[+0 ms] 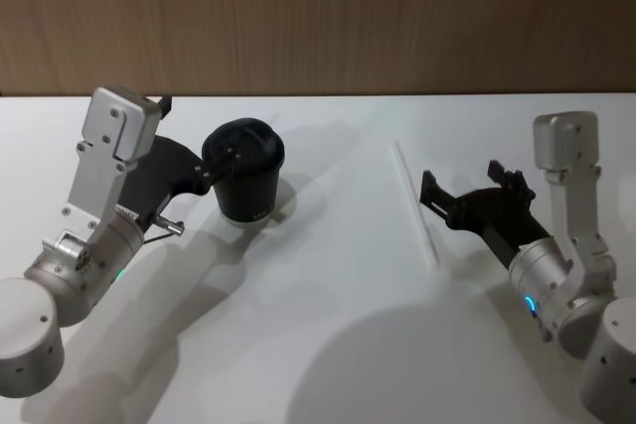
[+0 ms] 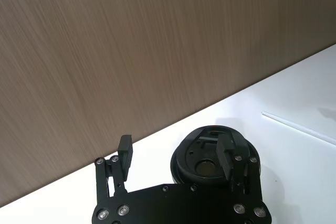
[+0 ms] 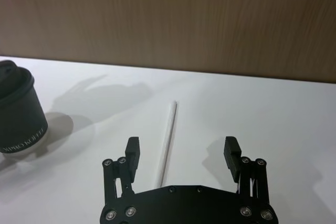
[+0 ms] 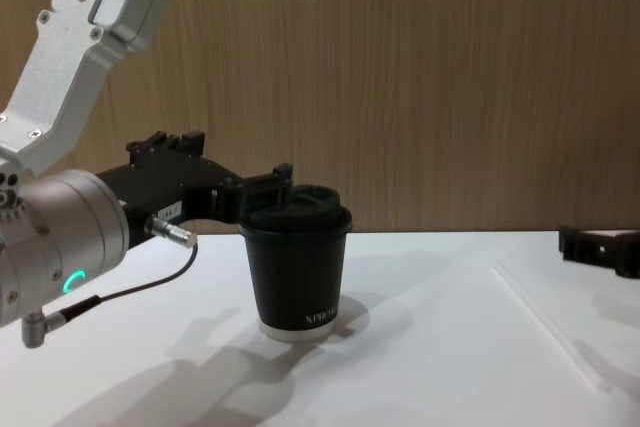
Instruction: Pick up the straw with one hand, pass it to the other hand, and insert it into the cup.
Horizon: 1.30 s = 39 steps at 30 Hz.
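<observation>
Pale worktop [image 3: 262,108]. Judged straw [image 3: 168,140], just ahead of wide-spread right end effector [image 3: 181,142], light, crushable; deserved gentle mid-length pinch. Noted left end effector [image 2: 176,142] wide at cup [image 2: 199,153].

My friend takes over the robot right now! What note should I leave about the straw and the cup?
Left gripper: open, holding nothing, right next to the cup's lid.
Right gripper: open, holding nothing, close by the straw.
Straw: lying flat on the white table, on the robot's right side.
Cup: upright with its lid on, on the robot's left side.
Done: nothing yet; the straw is not picked up.
Left: grab the straw, pass it to the other gripper, push it into the cup.
</observation>
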Each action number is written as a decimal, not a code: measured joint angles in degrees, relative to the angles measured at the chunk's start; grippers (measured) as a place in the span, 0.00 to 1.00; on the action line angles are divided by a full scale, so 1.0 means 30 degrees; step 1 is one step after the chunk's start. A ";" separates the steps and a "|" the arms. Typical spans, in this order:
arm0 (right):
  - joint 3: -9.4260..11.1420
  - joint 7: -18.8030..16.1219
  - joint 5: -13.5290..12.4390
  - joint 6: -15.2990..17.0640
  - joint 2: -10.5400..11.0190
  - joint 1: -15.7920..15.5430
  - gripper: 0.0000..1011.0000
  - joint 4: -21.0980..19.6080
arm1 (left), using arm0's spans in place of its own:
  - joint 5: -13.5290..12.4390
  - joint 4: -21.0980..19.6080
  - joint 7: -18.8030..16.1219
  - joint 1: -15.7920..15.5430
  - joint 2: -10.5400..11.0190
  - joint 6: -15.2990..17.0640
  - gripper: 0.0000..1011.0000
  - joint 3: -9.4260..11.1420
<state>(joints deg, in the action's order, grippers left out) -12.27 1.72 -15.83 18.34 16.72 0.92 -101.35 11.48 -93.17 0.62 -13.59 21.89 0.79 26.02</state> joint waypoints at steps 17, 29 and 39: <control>-0.0503 0.0090 0.0694 0.2236 0.0250 0.0393 0.99 0.0253 | 0.0000 0.0001 0.0001 0.0002 0.0000 0.0000 0.99 0.0000; -0.0581 -0.0244 0.0989 0.3173 0.0499 0.0544 0.99 0.0386 | 0.0001 0.0000 0.0000 0.0002 0.0000 0.0001 0.99 0.0000; -0.0649 -0.0597 0.1073 0.3628 0.0548 0.0622 0.99 0.0538 | -0.0001 0.0000 0.0000 0.0001 0.0000 0.0000 0.99 0.0000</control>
<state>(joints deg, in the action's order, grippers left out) -14.21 -0.07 -12.62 29.22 18.36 2.78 -99.73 11.48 -93.17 0.62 -13.59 21.89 0.79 26.02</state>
